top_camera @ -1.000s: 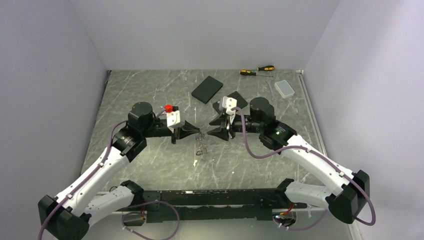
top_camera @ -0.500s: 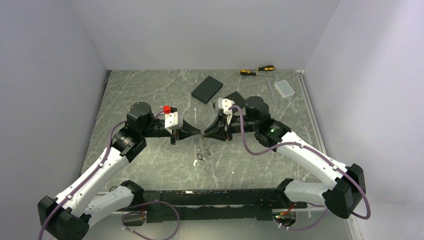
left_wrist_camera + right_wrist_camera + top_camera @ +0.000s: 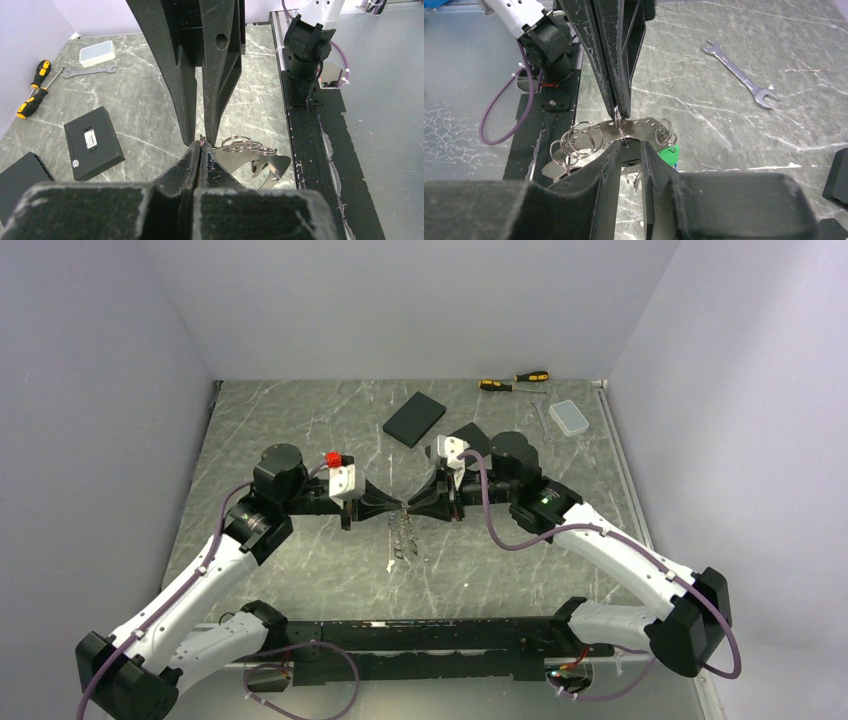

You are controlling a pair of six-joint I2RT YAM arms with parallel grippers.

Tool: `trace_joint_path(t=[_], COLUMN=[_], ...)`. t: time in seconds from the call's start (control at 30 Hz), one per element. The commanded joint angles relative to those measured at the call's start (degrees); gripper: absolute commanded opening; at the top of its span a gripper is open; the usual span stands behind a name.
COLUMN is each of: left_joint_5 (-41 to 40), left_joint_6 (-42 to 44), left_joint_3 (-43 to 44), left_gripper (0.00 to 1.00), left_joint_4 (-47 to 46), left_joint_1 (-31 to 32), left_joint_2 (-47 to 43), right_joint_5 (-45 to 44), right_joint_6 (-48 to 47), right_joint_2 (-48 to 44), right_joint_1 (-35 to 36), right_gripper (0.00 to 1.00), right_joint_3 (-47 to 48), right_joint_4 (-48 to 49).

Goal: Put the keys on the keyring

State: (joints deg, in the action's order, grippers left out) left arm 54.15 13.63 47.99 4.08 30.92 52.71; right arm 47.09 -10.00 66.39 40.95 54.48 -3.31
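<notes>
Both grippers meet tip to tip above the middle of the table. The keyring (image 3: pixel 646 125) shows as a curved grey metal band carrying several small split rings, also seen hanging in the top view (image 3: pixel 403 538). My left gripper (image 3: pixel 201 144) is shut on one small split ring (image 3: pixel 618 117) threaded through the band. My right gripper (image 3: pixel 630 145) has its jaws narrowed around that ring, one finger on each side. Of the keys, a green-headed key (image 3: pixel 670 152) hangs from the band's right end; others dangle below, mostly hidden by my fingers.
Two yellow-and-black screwdrivers (image 3: pixel 515 380), a wrench (image 3: pixel 739 75) and a clear plastic box (image 3: pixel 571 417) lie at the back right. Two black boxes (image 3: pixel 414 418) sit behind the grippers. A red knob (image 3: pixel 337 456) is by the left wrist. A black rail (image 3: pixel 430 635) runs along the near edge.
My right gripper moved left from a gap away to the left gripper's tips and narrowed its jaws around the small ring. The left gripper stayed shut and nearly still.
</notes>
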Motion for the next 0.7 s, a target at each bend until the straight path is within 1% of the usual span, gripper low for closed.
trace_joint_path(t=[0.0, 0.07, 0.13, 0.2, 0.33, 0.5, 0.53, 0.57, 0.67], left_joint_5=[1.81, 1.74, 1.71, 1.70, 1.60, 1.25, 1.18, 0.91, 0.26], left_joint_6=[-0.91, -0.80, -0.73, -0.71, -0.71, -0.62, -0.62, -0.62, -0.99], left_joint_3=[0.70, 0.75, 0.71, 0.78, 0.72, 0.70, 0.70, 0.70, 0.87], left_gripper=[0.00, 0.00, 0.00, 0.00, 0.00, 0.00, 0.00, 0.00, 0.00], left_joint_4=[-2.87, -2.68, -2.62, -2.58, -2.58, -2.49, -2.48, -2.34, -2.60], left_joint_1=[-0.24, -0.25, -0.27, -0.25, -0.25, -0.24, -0.24, -0.30, -0.24], left_joint_2=[-0.51, -0.50, -0.50, -0.50, -0.59, -0.76, -0.76, -0.81, -0.93], right_joint_5=[1.77, 1.67, 1.08, 0.82, 1.37, 2.41, 2.59, 2.65, 2.58], right_joint_6=[-0.98, -1.06, -1.16, -1.37, -1.64, -1.70, -1.51, -1.12, -0.68], right_joint_2=[0.01, -0.25, -0.62, -0.82, -0.20, 0.64, 0.52, 0.31, -0.47], right_joint_1=[-0.09, -0.08, -0.08, -0.08, -0.10, -0.08, -0.08, -0.08, 0.00], right_gripper=[0.23, 0.24, 0.30, 0.31, 0.23, 0.07, 0.01, 0.00, 0.00], right_joint_3=[3.64, 3.70, 3.62, 3.62, 3.86, 3.85, 3.62, 3.09, 1.38], right_joint_4=[2.73, 2.78, 2.83, 2.79, 2.03, 1.67, 2.14, 2.81, 5.47])
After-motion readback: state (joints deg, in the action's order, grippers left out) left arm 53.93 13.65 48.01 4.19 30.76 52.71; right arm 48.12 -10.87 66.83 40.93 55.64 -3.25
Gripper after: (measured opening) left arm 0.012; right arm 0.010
